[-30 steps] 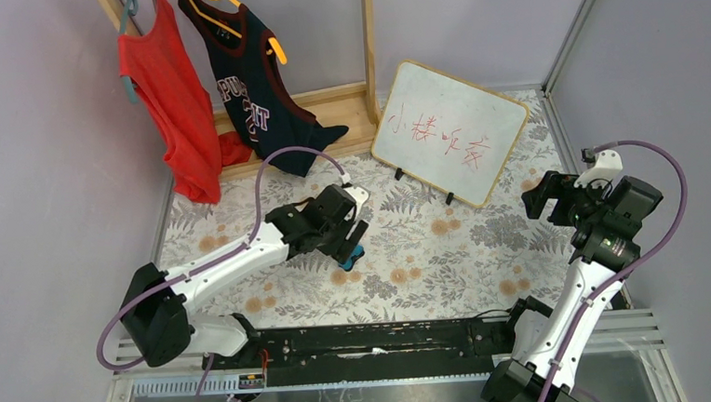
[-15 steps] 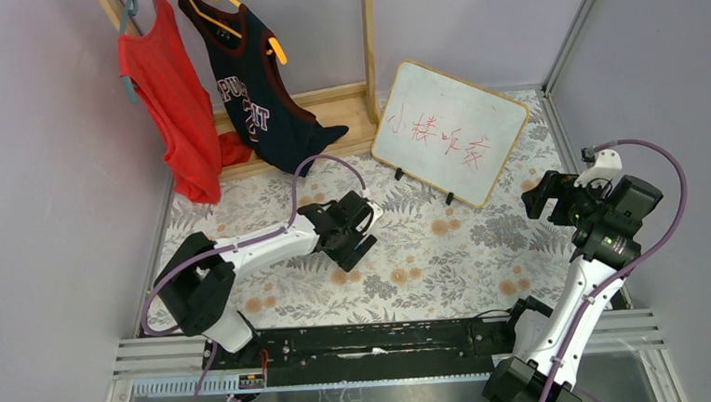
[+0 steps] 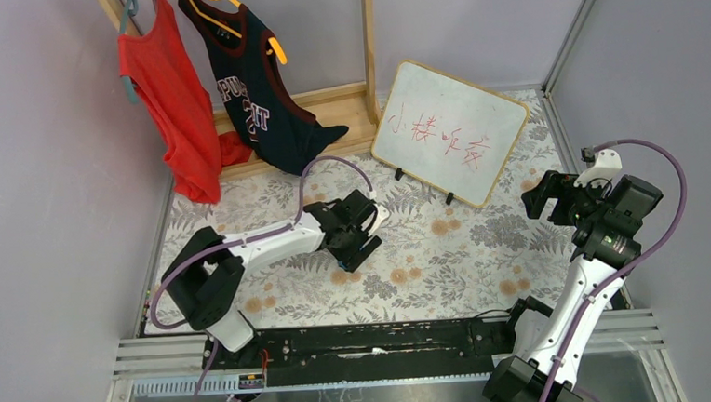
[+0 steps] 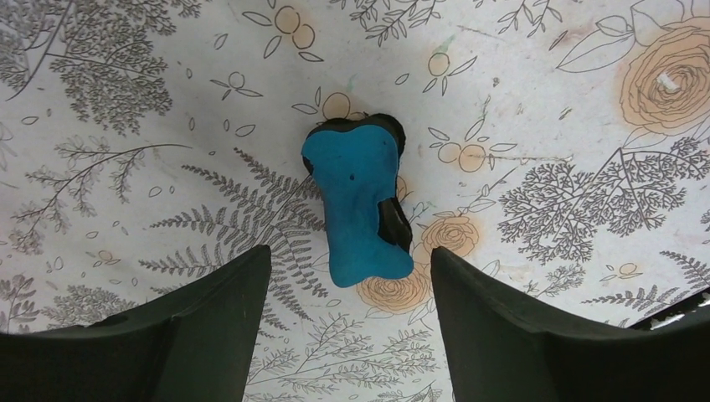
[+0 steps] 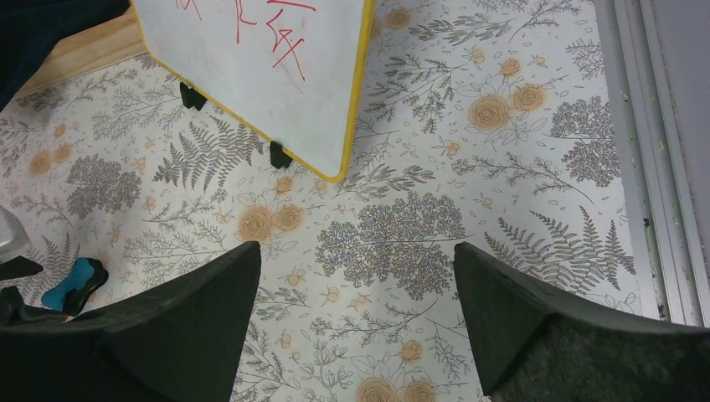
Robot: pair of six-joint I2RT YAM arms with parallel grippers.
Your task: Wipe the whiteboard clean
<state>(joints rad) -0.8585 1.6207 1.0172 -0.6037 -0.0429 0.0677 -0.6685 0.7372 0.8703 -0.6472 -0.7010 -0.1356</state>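
With my left tool (image 4: 347,255) spread wide above the small blue bone-shaped eraser (image 4: 356,197), I'd descend squarely and pinch its narrow waist.

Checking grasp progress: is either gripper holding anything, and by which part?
Nothing is held. The left gripper is open over the blue eraser; the right gripper is open too.
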